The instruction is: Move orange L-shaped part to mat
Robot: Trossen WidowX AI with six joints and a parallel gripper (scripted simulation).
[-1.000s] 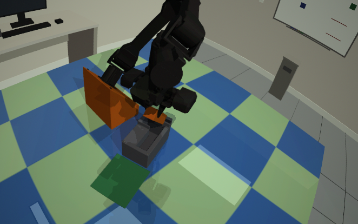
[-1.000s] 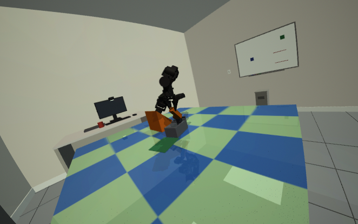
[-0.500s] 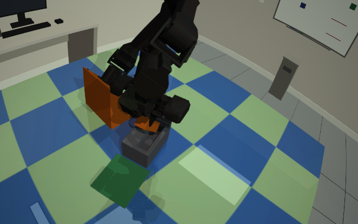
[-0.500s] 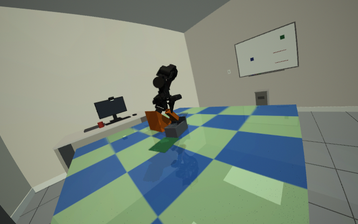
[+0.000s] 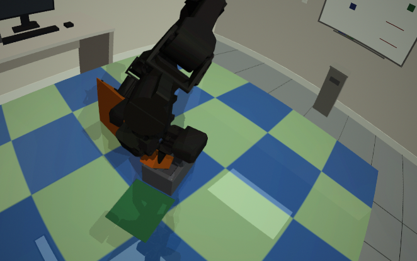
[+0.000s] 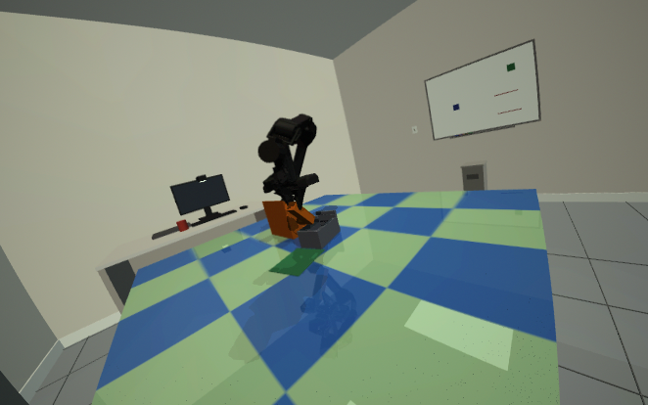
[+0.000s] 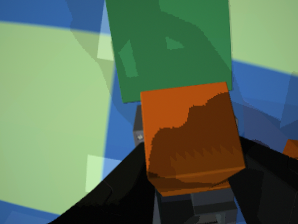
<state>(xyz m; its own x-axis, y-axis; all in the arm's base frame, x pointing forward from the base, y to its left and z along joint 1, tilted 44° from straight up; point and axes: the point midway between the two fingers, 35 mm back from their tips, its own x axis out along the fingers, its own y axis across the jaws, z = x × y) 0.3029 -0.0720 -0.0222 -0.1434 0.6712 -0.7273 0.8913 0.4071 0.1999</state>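
The fingers (image 5: 160, 157) (image 6: 294, 203) pinched the orange L-shaped part (image 5: 166, 162) (image 6: 300, 213) (image 7: 192, 125) above the grey tray (image 5: 156, 181) (image 6: 312, 240) (image 7: 139, 123), and the green mat (image 5: 140, 210) (image 6: 296, 261) (image 7: 175, 55) lay toward seven o'clock from it in the top view, toward twelve in the wrist view.

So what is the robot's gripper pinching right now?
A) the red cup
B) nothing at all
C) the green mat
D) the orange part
D: the wrist view shows the orange part between the dark fingers of the gripper.
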